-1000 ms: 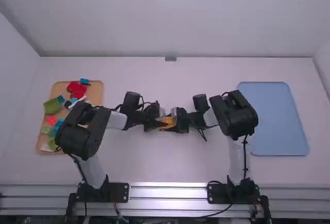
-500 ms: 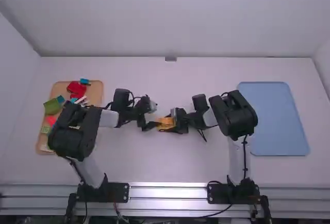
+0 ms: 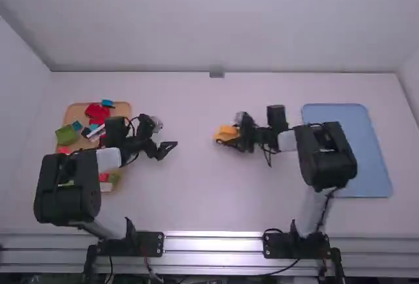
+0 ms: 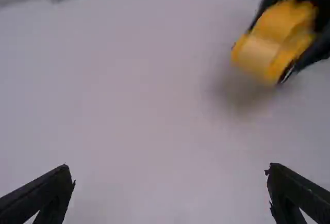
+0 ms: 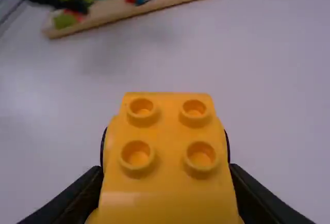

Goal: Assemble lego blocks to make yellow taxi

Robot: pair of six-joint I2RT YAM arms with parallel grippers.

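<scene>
Okay, right tool [image 3: 237, 135] clamped on the yellow taxi [image 5: 167, 175], one finger on each side of it. Taxi is the landmark. It has four round studs on top, in two rows of two, and a dark wheel [image 4: 286, 73] low on one side in the left wrist view. A soft shadow falls on the white tabletop [image 3: 196, 192] beside it, so it is probably lifted a little, though blur makes that hard to call. Left tool [image 3: 166, 135] is left of the taxi, well apart from it, fingers spread wide with only tabletop between them.

Farther left of the taxi, past the left tool, sits the tan tray [image 3: 120, 109], with the left arm partly over it. In it: red blocks [image 3: 98, 112], a blue block [image 3: 107, 103] touching or just beside the red ones, a big green block [image 3: 65, 135] and a white piece [image 3: 97, 131]. Small parts under the arm are too hidden to name. Right of the taxi, past the right tool, lies the light blue tray [image 3: 350, 146], partly behind the right arm.
</scene>
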